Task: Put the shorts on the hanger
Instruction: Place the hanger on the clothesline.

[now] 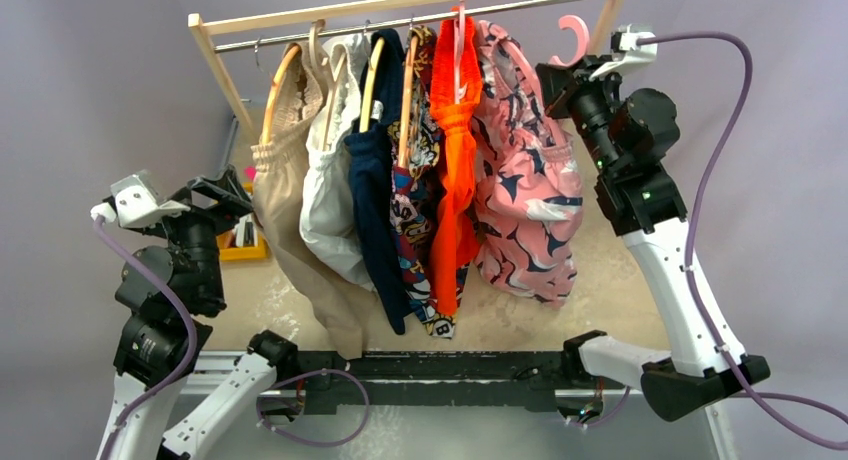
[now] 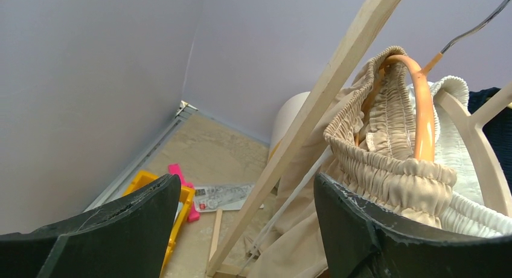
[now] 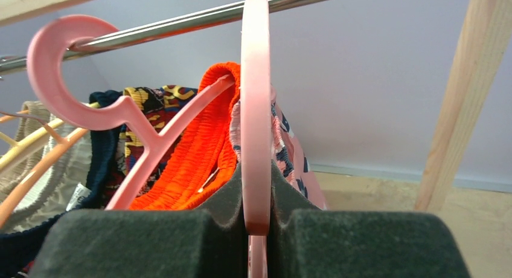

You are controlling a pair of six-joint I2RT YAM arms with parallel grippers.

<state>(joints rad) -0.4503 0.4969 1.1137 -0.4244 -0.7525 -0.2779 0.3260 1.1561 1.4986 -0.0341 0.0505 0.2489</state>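
The shorts point(image 1: 525, 195), pink with a navy and white print, hang at the right end of the rack, beside the orange garment. Above them, by the rail, the hook of the pink hanger point(image 1: 575, 35) rises. My right gripper point(image 1: 568, 80) is shut on that hanger just below the hook. In the right wrist view the hanger point(image 3: 256, 109) stands edge-on, pinched between the grey foam pads point(image 3: 223, 199). A strip of the shorts point(image 3: 293, 157) shows behind it. My left gripper point(image 1: 225, 192) is open and holds nothing, left of the rack, and its dark fingers point(image 2: 121, 229) stand wide apart.
A metal rail point(image 1: 400, 25) in a wooden frame carries beige point(image 1: 290, 200), white point(image 1: 330, 200), navy point(image 1: 375, 210) and patterned point(image 1: 420, 230) garments on plastic hangers. The orange garment point(image 1: 455, 160) is on a second pink hanger point(image 3: 66, 66). A yellow tray point(image 2: 145, 181) lies near the slanted rack leg point(image 2: 314, 109).
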